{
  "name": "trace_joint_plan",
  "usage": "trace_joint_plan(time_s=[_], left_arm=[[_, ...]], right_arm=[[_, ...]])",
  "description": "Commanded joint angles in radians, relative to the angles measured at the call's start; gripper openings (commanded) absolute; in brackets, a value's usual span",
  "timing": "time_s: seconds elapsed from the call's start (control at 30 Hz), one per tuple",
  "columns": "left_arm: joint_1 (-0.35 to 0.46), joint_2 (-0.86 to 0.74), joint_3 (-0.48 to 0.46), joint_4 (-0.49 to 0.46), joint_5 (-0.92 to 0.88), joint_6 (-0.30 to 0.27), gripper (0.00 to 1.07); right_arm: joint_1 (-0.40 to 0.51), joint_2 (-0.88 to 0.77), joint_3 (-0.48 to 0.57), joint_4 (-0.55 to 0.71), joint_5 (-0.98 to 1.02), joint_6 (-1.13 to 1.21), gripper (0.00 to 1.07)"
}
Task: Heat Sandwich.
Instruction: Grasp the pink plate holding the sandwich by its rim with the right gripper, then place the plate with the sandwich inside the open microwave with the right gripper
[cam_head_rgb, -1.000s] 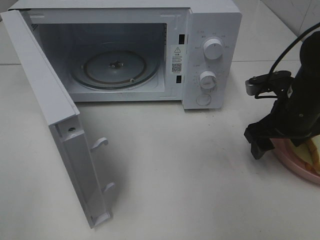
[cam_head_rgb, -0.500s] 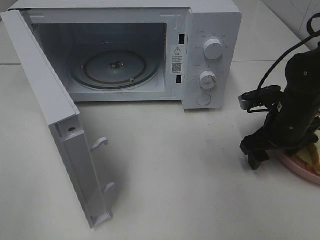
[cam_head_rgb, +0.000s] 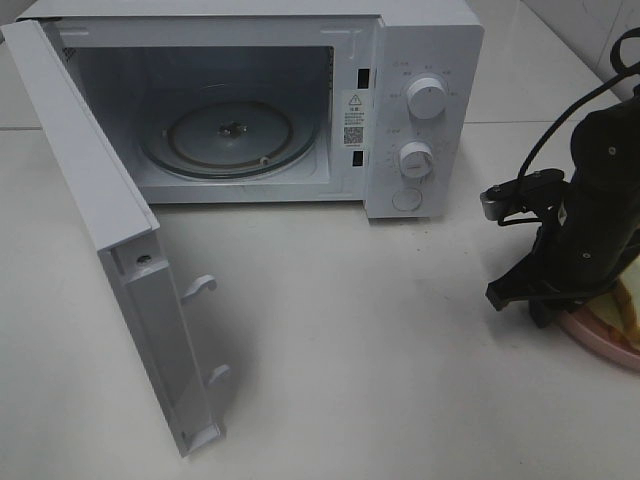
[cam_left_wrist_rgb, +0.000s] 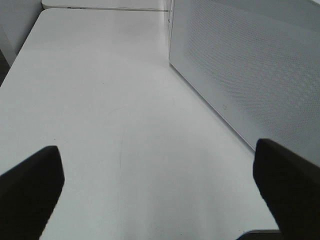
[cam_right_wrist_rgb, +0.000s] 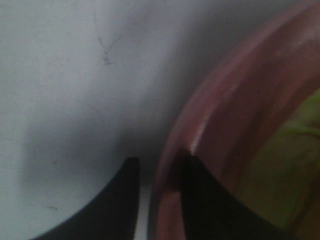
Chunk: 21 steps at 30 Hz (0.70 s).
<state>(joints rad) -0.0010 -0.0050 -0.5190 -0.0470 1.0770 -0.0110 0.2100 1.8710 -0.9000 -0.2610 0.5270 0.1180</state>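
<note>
Black right arm (cam_head_rgb: 600, 190) with looping black cable (cam_head_rgb: 545, 135), grey bracket (cam_head_rgb: 494, 203) and black jaws.

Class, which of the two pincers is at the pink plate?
The right pincer: it straddles the rim of the pink plate, whereas the left pincer gapes above the table.

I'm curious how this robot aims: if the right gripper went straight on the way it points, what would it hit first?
Probably the pink plate, whose rim sits between the right gripper's fingers, with the white table just beneath. Depth is hard to judge.
</note>
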Motion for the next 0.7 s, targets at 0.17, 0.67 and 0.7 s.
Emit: trace_joint_plan(time_s=[0.17,0.67,0.7], left_arm=[[-0.001,-0.016,0.003,-0.002,-0.007,-0.008,0.98],[-0.001,-0.016,0.003,-0.002,-0.007,-0.008,0.98],[-0.001,-0.016,0.003,-0.002,-0.007,-0.008,0.98]], right_arm=[[-0.002,0.001,-0.001,-0.030,0.021,0.029,0.00],[0.023,0.001,-0.001,-0.135,0.129,0.124,0.00],[0.031,0.000,-0.001,-0.162,0.140,0.149,0.00]])
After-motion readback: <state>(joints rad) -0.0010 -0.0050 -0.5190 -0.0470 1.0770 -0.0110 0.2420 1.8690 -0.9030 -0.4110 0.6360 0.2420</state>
